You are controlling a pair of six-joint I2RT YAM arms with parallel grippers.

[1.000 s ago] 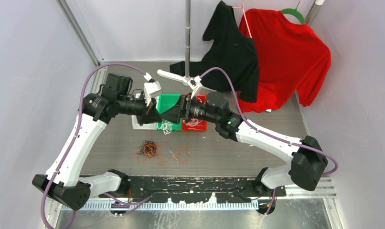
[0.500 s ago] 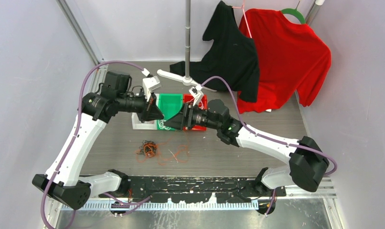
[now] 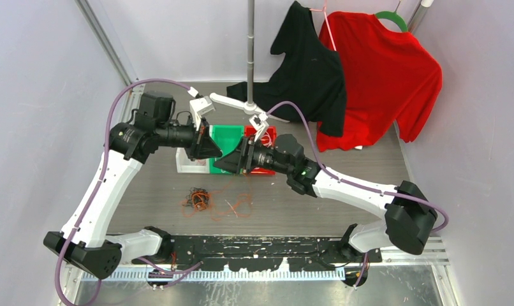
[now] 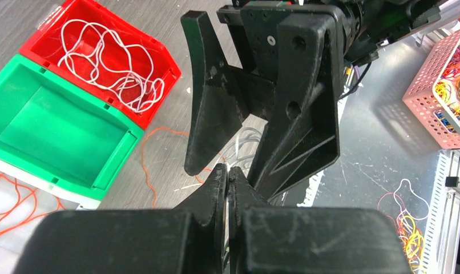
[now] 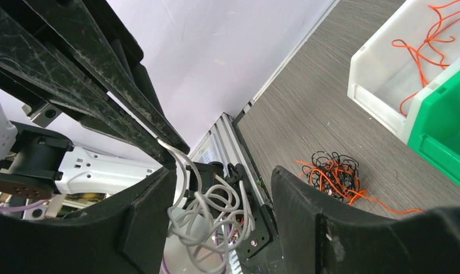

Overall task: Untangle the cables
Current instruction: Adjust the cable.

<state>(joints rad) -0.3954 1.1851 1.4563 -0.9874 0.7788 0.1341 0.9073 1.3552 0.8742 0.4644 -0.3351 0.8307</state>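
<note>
On the left side, the left arm (image 3: pixel 101 191) reaches out over the grey counter (image 3: pixel 146 191). The left gripper (image 4: pixel 227 174) is squeezed tight. Its tips pinch one end of a white cable (image 5: pixel 208 211), and the rest of that cable hangs down from them in a loose, loopy bunch. Near this gripper a white bin (image 5: pixel 382 74) sits on the counter with a thin orange cable (image 5: pixel 427 40) inside it. In front of the bin, closer to the arm bases, a tangle of orange and black cables (image 3: pixel 198 200) lies on the counter. Just to the right of it lies a thin orange loop (image 3: pixel 240 204). A green bin (image 4: pixel 56 131) stands right beside the white bin. The right gripper (image 5: pixel 222 171) faces the left gripper, tip close to tip. Its two fingers stand wide apart, with the hanging bunch between them, closer to one finger. They do not squeeze it, and I cannot tell if it touches that finger. Next comes a red bin (image 4: pixel 166 73), touching the green one, with curly white cables (image 4: pixel 108 63) inside. At the back right hang a black shirt (image 3: pixel 308 70) and a red shirt (image 3: pixel 382 76).
</note>
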